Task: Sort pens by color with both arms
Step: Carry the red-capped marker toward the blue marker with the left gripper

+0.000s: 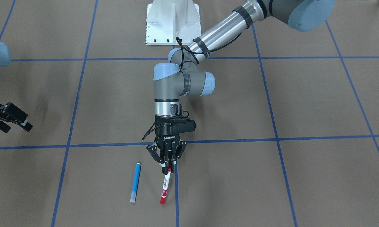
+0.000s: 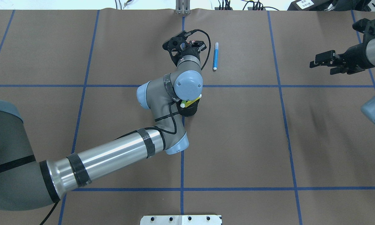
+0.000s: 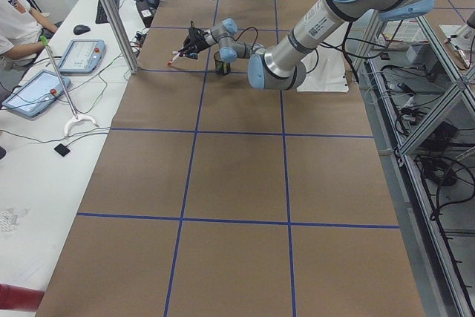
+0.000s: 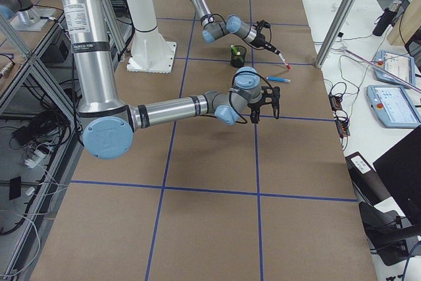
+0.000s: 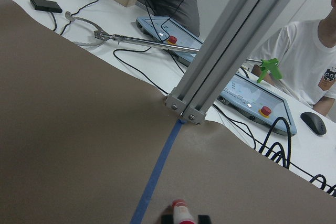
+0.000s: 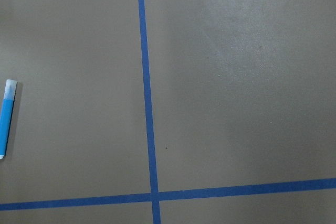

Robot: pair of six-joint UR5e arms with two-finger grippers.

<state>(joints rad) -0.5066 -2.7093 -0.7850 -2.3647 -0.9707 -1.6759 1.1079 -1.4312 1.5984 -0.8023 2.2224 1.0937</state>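
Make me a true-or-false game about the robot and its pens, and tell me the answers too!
1. The left gripper is pinching the white pen with red ends. True.
2. The blue pen is standing in the black cup. False: it lies flat on the table, beside the pinched pen.
3. The right gripper is carrying a pen. False: it is open and empty, far off to the side.
4. The black cup has pens in it. True: a green pen and a yellow pen poke out of it.
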